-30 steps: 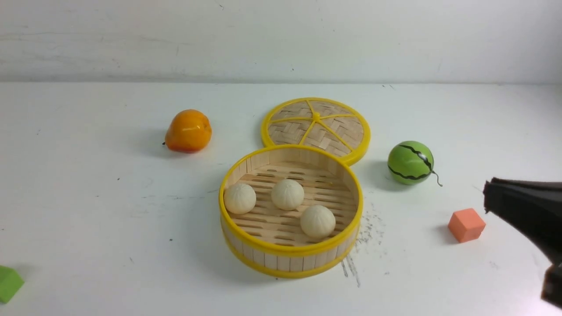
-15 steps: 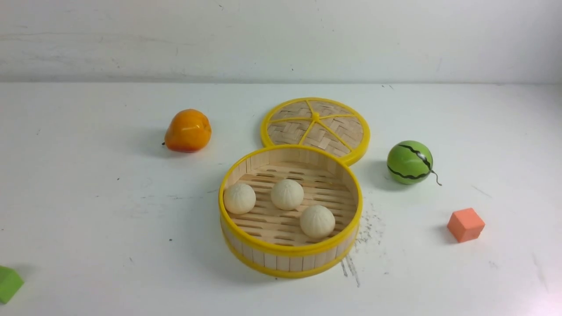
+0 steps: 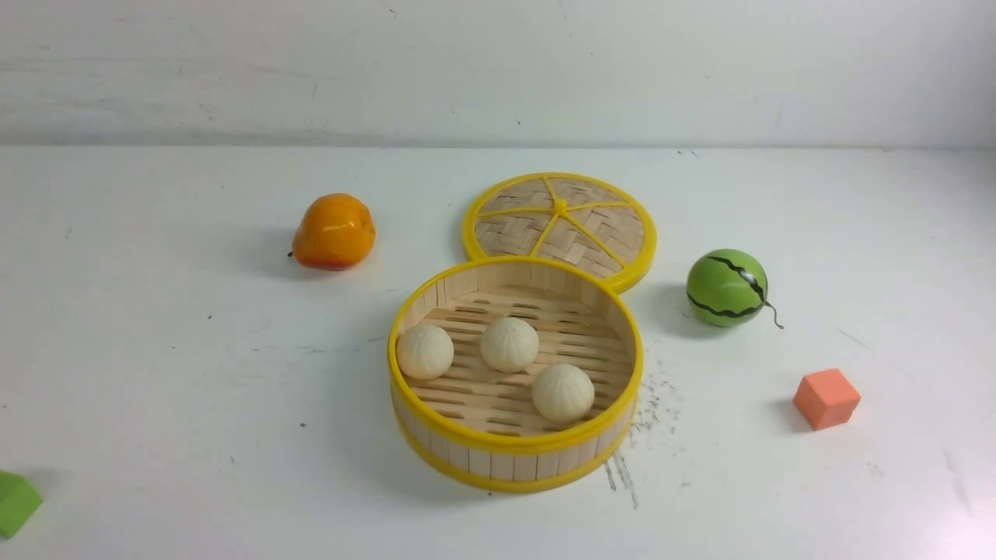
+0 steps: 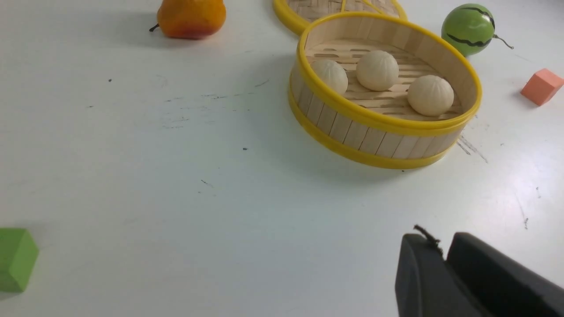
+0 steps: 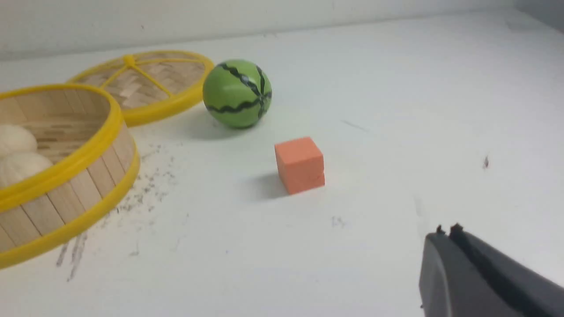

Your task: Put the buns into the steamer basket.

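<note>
buns (image 3: 509,344) | all three lie on steamer basket (image 3: 513,447) floor, mid-tabletop | look light, round, likely to roll; best pinched across the middle | left hand (image 4: 443,259) nearly closed, empty | right hand (image 5: 446,240) clenched, empty | task appears done

No readable text, labels, brands or numbers in any of my views. Closest things to markings: black wavy stripes painted on the green watermelon ball (image 3: 727,288), and grey scuff streaks on the white table (image 3: 156,389) beside the steamer basket (image 3: 515,460). Neither forms letters or digits. Orange cube (image 3: 825,398) and green block (image 3: 15,502) have plain faces on the sides I can see.
</note>
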You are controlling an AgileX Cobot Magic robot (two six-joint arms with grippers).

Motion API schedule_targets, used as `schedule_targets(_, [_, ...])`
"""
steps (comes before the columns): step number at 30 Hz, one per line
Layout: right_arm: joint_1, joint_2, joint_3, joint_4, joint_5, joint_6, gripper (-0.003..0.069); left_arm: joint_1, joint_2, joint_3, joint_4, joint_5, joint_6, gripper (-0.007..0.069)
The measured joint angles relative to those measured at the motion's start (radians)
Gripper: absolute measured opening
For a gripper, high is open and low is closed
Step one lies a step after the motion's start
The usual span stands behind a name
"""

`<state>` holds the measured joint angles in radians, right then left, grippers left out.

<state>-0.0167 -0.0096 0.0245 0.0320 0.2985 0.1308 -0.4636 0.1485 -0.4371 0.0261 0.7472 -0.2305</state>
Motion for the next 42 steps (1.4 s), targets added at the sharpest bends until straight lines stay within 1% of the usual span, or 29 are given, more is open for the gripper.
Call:
schedule_targets(8, [0.000,0.000,-0.008,-0.013,0.086,0.000,-0.0021,0.000,0.000,0.000,0.000,0.000,0.000,0.0092])
schedule_targets(20, [0.000,0.000,-0.009,-0.013,0.090,0.000,-0.0017,0.000,0.000,0.000,0.000,0.000,0.000,0.0107])
schedule_targets(38, [0.000,0.000,-0.009,-0.013,0.090,0.000,-0.0010,0.000,-0.003,0.000,0.000,-0.001,0.000,0.0110])
schedule_targets(40, [0.000,0.000,-0.009,-0.013,0.090,0.000,-0.0009,0.004,-0.008,0.004,0.000,-0.031,0.000,0.0103])
schedule_targets(42, [0.000,0.000,-0.009,-0.013,0.090,0.000,-0.0006,0.022,-0.009,0.022,-0.001,-0.109,0.000,0.0074])
